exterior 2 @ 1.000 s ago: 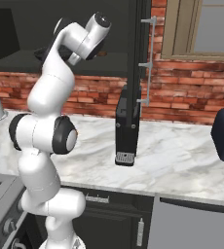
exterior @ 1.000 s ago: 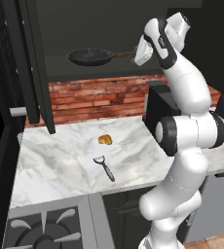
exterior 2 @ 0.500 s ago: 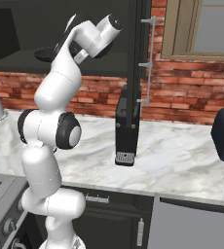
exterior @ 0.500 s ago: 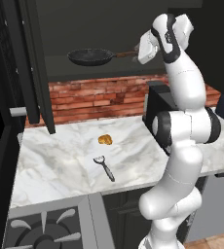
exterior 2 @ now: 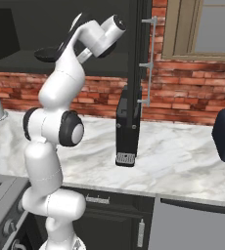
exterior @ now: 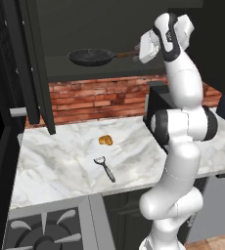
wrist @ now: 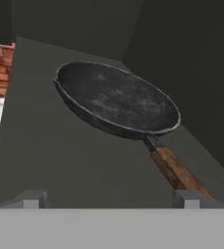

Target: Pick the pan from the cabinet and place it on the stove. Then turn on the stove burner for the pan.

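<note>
Pan (wrist: 118, 99) sits on the open cabinet (exterior: 33, 73) shelf, wooden handle (wrist: 178, 171) pointing at your gripper (wrist: 111, 197), whose jaws are spread wide and empty, likely lined up so you can close on that handle before carrying it to the stove (exterior: 46, 229).

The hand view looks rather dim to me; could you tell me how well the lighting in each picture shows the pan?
Hand view: pan clear against the dark cabinet, handle brown and sharp. Left base view: a black shape on a dim shelf. Right base view: mostly behind the arm.
</note>
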Controlling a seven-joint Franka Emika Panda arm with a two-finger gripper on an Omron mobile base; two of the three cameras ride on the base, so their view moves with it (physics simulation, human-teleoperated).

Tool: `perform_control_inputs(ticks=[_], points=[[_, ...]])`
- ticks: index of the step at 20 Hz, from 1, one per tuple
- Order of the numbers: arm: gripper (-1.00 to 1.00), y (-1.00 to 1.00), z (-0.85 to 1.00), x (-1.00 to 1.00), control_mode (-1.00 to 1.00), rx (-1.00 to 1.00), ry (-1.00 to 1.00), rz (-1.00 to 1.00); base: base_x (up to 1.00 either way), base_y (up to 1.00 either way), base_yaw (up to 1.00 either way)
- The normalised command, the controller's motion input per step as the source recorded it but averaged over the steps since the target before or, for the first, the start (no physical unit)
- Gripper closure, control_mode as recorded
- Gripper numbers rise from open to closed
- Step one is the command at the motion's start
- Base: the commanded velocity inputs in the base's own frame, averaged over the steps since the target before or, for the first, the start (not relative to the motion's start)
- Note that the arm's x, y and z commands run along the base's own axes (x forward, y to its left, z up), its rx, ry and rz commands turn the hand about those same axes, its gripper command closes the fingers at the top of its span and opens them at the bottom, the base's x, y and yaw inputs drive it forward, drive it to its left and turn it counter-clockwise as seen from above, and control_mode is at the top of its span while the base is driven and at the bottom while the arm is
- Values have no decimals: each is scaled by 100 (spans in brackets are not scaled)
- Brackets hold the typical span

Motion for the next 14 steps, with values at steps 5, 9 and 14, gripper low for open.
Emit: perform_control_inputs(ticks=[5, 9, 14], points=[[-100, 0, -2, 20, -100, 0, 0, 4, 0, 0, 0], [-100, 0, -8, 30, -100, 0, 0, 5, 0, 0, 0], [-100, -1, -4, 31, -100, 0, 1, 7, 0, 0, 0]])
